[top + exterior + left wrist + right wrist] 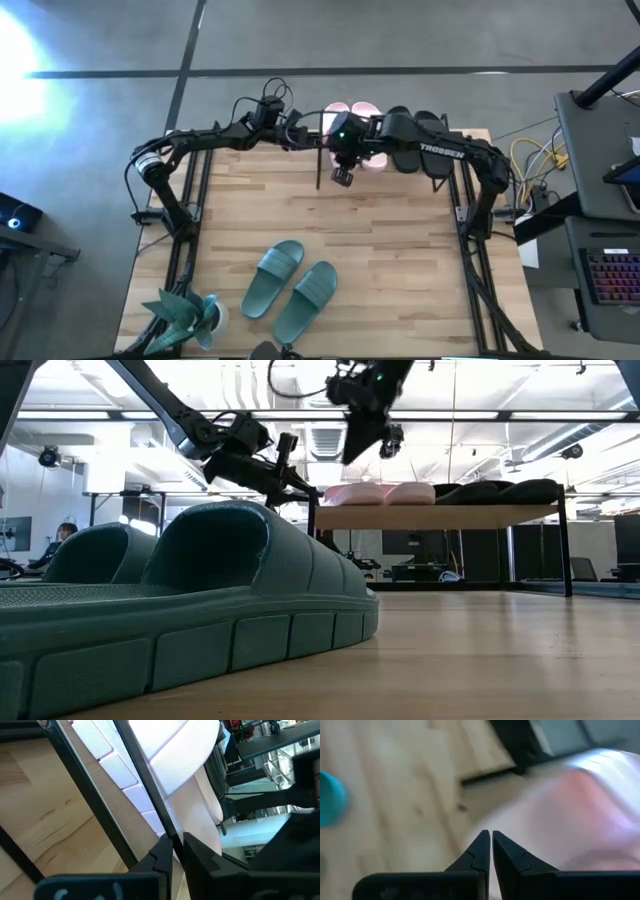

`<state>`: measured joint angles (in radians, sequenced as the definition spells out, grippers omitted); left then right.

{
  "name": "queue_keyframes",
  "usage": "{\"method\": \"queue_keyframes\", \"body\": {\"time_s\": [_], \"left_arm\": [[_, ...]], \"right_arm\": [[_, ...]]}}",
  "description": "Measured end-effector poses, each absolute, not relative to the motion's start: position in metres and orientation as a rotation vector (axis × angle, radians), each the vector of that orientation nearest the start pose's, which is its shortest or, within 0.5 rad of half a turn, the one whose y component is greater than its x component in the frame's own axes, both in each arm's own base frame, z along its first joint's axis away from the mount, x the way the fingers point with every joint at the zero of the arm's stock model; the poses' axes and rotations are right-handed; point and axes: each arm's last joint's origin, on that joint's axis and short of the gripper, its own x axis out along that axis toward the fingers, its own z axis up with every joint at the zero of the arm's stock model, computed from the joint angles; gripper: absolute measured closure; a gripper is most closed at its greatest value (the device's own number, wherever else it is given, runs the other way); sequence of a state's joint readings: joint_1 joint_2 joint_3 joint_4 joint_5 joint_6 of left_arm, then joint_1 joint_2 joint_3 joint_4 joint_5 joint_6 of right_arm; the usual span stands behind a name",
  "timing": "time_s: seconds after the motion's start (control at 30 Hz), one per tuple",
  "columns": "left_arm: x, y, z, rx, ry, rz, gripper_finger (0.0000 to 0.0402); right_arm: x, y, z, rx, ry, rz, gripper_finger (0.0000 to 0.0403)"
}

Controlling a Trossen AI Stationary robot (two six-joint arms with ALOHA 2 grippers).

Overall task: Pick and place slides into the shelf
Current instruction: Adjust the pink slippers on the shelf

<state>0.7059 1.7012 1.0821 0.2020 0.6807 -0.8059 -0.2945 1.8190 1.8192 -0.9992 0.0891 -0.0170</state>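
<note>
From above, green slides lie near the table's front edge, pink and black pairs on the shelf. Low down, thick rubber looks light, flexible: grasp the strap. At both wrists, my left gripper and right gripper are closed, empty.

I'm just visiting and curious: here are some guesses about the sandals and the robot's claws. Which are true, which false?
1. Both green slides lie on the table. True.
2. The pink slides are on the shelf. True.
3. The black slides lie on the table. False: they sit on the shelf beside the pink pair.
4. The right gripper is holding a green slide. False: it is shut and empty, above the pink slides.
5. The left gripper is wide open. False: it is shut, by the shelf.
</note>
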Motion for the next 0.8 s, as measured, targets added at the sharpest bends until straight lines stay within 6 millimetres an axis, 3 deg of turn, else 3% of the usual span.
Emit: {"method": "queue_keyframes", "body": {"time_s": [0.13,0.33,0.57,0.8], "left_arm": [[0.294,0.227,0.235,-1.065,0.299,0.156,0.0393],[0.294,0.227,0.235,-1.063,0.299,0.155,0.0393],[0.294,0.227,0.235,-1.059,0.300,0.153,0.0393],[0.294,0.227,0.235,-1.061,0.302,0.146,0.0393]], "right_arm": [[0.342,-0.119,0.357,0.048,1.150,-0.470,0.0390],[0.303,-0.137,0.361,0.282,1.361,-0.725,0.0390],[0.282,-0.156,0.336,0.395,1.443,-0.867,0.0390],[0.271,-0.156,0.299,0.422,1.602,-0.864,0.0390]]}}
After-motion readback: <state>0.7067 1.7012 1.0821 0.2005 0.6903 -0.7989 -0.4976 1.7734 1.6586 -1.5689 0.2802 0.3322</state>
